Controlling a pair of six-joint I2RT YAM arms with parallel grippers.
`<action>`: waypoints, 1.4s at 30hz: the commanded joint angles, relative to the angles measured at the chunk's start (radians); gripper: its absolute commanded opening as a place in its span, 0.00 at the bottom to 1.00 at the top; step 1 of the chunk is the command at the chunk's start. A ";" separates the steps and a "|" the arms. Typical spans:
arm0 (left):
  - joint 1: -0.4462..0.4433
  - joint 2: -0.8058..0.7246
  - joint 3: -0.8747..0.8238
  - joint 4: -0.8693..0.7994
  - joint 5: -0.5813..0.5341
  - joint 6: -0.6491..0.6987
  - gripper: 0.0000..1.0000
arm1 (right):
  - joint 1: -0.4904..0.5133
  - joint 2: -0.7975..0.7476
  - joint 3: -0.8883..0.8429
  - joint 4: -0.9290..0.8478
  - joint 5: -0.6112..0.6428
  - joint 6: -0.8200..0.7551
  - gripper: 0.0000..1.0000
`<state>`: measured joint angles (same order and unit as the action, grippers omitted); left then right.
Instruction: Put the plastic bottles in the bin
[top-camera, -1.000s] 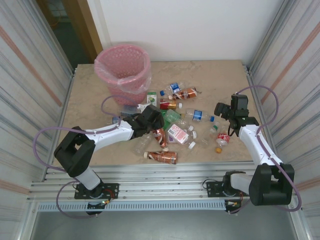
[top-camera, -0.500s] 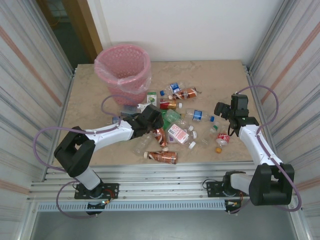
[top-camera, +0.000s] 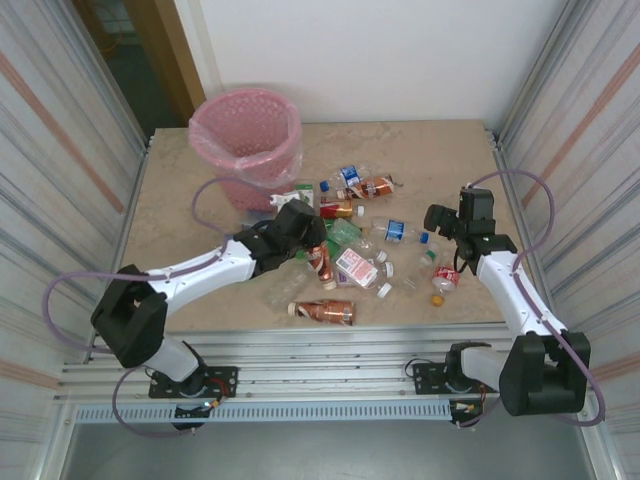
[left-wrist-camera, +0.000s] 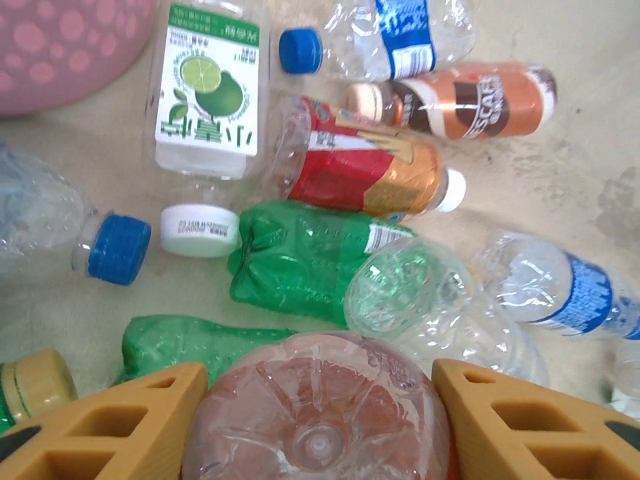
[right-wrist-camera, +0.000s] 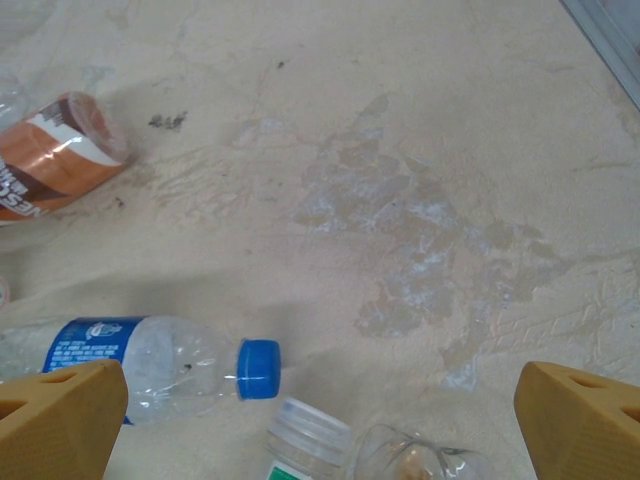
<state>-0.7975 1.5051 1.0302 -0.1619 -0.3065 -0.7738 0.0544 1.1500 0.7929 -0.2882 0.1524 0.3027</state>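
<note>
Left end effector (left-wrist-camera: 316, 385) gripping brown bottle (left-wrist-camera: 318, 430) by base, over other bottles (top-camera: 365, 245); right end effector (right-wrist-camera: 320, 420) wide open, idle; bin (top-camera: 250, 160) far left on surface (top-camera: 440, 150). Lift straight; clear rim; release only above opening.

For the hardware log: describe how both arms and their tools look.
The left arm and right arm both have white links joined by chunky black joints. A thin purple cable loops loosely beside each arm. The left tool and right tool each carry two orange-yellow plastic fingers with rectangular cut-out pockets. No markings are readable.
</note>
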 joint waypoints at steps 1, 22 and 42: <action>0.007 -0.056 0.037 -0.016 -0.029 0.057 0.37 | 0.026 -0.034 0.048 -0.034 -0.014 -0.031 0.98; 0.085 -0.259 0.224 0.032 -0.058 0.487 0.35 | 0.177 -0.155 0.192 -0.254 -0.031 -0.019 0.98; 0.508 0.090 0.655 0.149 0.192 0.648 0.32 | 0.371 -0.258 0.242 -0.446 0.035 0.046 0.98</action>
<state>-0.3233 1.5448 1.6318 -0.0257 -0.1974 -0.1310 0.4065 0.9115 0.9985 -0.6613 0.1596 0.3115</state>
